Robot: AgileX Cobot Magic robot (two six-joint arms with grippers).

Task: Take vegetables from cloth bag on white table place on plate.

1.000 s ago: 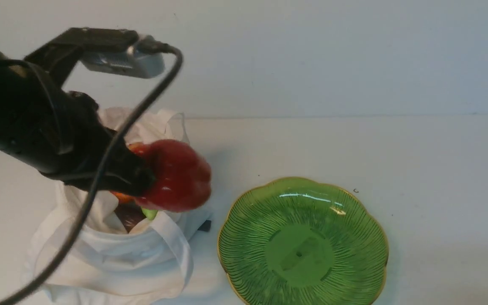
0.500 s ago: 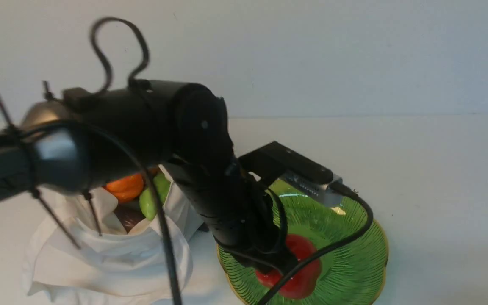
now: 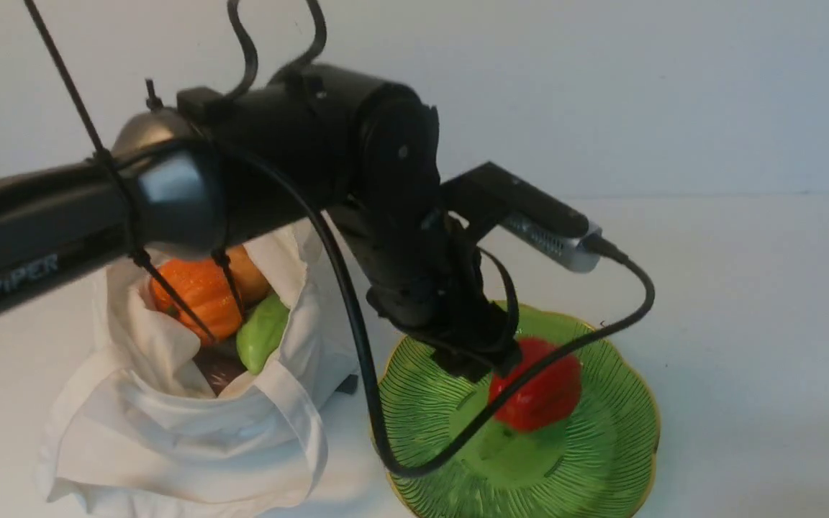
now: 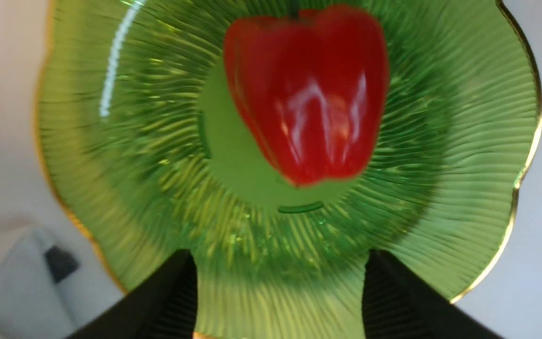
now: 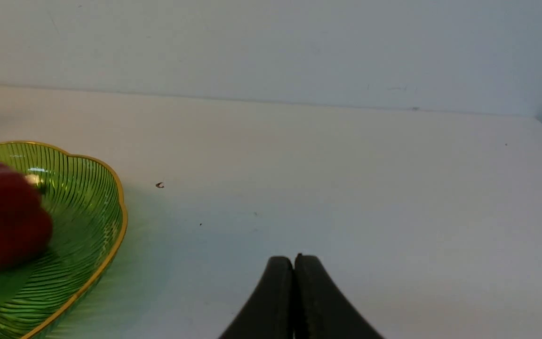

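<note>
Change since earlier frames: one second ago the left arm (image 3: pixel 278 165) held the red bell pepper (image 3: pixel 537 396) over the cloth bag (image 3: pixel 170 432) at the left of the front view. Half a second ago it was low over the near part of the green glass plate (image 3: pixel 623 446), pepper still at its tip. The arm now stands higher and the pepper lies released on the plate, over the flat centre and towards its right. The bag's mouth, then partly covered, is now in view.

Left fingers (image 4: pixel 167 301): spread wide, holding nothing. The wrist view shows the pepper (image 4: pixel 308 94) beyond them on the plate (image 4: pixel 464 165), with clear green glass between.

Right fingers (image 5: pixel 275 301): pressed together with nothing between them, above bare bench (image 5: pixel 346 165) well to the right of the plate (image 5: pixel 97 212). The pepper (image 5: pixel 3 216) shows blurred at that frame's left edge.

Count:
- Plates: one, lower centre-right of the front view.
- Cloth bags: one, lower left, just beside the plate.
- Vegetables on the plate: one, the pepper.
- Vegetables seen in the bag: one orange pumpkin (image 3: pixel 195 288) and one light green gourd (image 3: pixel 262 332), touching, and one orange-brown round piece behind them. A dark piece below them cannot be identified.
</note>
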